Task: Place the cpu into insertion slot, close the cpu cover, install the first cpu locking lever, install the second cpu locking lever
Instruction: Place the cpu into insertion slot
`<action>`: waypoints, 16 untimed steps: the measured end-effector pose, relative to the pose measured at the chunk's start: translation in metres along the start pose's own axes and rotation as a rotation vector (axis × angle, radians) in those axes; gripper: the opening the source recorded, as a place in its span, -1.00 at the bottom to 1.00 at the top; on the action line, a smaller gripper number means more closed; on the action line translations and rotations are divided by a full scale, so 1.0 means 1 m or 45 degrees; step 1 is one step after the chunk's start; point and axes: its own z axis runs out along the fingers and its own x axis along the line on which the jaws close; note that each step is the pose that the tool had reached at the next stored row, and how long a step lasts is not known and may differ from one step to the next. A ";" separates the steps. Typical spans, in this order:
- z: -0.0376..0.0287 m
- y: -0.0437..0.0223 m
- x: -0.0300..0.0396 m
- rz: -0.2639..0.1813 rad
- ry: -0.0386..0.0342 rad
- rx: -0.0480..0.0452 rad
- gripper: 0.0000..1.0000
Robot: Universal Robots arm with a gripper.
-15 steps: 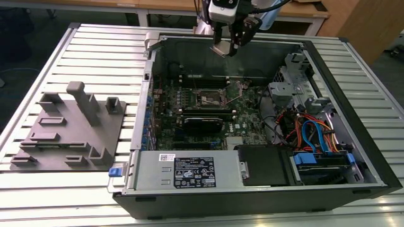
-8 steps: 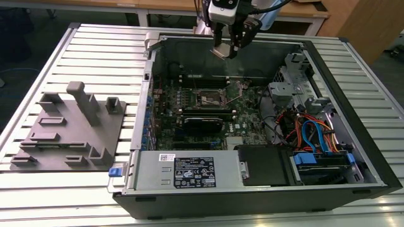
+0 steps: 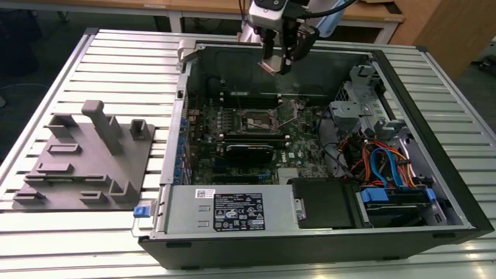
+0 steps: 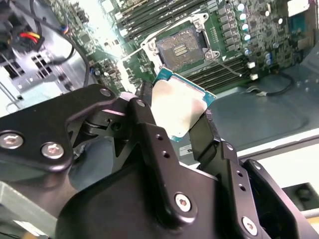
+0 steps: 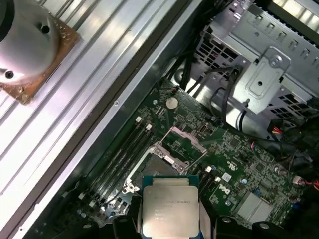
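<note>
My gripper (image 3: 277, 67) hangs over the far wall of the open computer case, shut on the cpu (image 3: 270, 66). In both wrist views the cpu (image 4: 179, 107) (image 5: 169, 209) is a silvery square chip pinched by its edges between the black fingers (image 4: 144, 107). The insertion slot (image 3: 261, 121) lies below on the green board, apart from the chip, with its dark centre (image 4: 179, 47) (image 5: 155, 168) bare. The cpu cover (image 5: 182, 141) stands flipped open at one side of the slot. Thin wire levers (image 4: 133, 50) stick out beside the slot.
Long black memory slots (image 3: 250, 99) run behind the socket and a black card (image 3: 248, 152) lies in front of it. A metal drive cage (image 3: 355, 110) and coloured cables (image 3: 381, 164) fill the case toward the exterior view's right. A grey fixture block (image 3: 85, 157) sits on the slatted table (image 3: 116, 58).
</note>
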 end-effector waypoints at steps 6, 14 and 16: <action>0.0005 0.0000 0.0000 0.059 -0.0033 0.001 0.07; 0.0005 0.0000 0.0000 0.062 -0.0035 0.001 0.07; 0.0005 0.0000 0.0000 0.074 -0.0041 0.001 0.07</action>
